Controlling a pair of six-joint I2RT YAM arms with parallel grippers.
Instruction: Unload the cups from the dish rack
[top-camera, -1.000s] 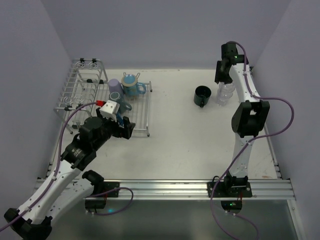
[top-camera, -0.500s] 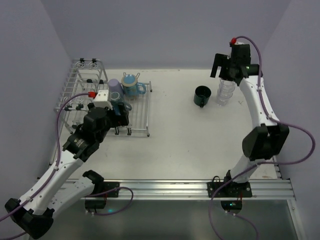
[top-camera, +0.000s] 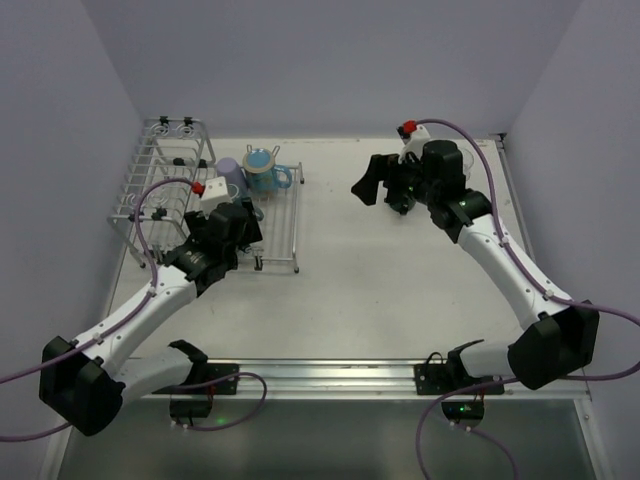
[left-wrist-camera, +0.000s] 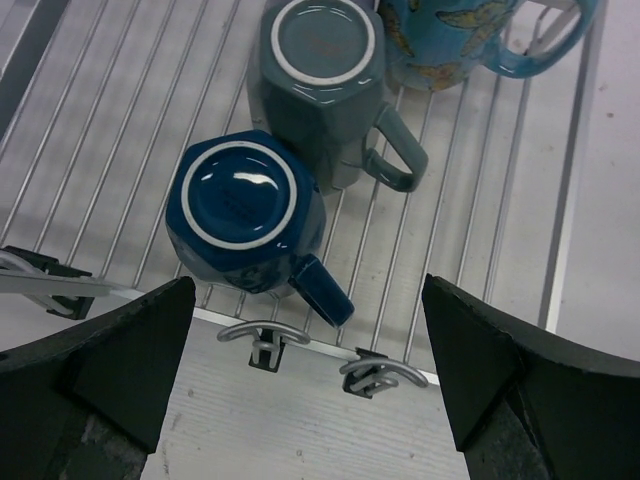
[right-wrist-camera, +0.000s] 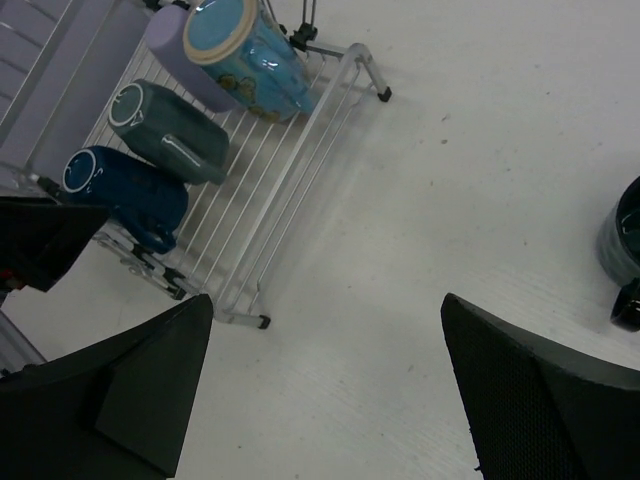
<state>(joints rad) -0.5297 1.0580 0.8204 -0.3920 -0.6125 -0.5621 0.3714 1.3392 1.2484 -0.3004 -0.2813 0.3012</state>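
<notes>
The left tool, wide open and empty, hangs over the upturned navy cup on the dish rack, in the far-left corner of the bench. Closing off-centre could snag its handle or shove the teal cup. The right tool is likewise open and empty.

A white, matte surface fills the middle of the overhead view. Pale lavender walls close it in on 3 sides, at 9, 12 and 3 o'clock. Along the 6 o'clock edge runs a silver metal rail, with a darker grey strip just beyond it.
</notes>
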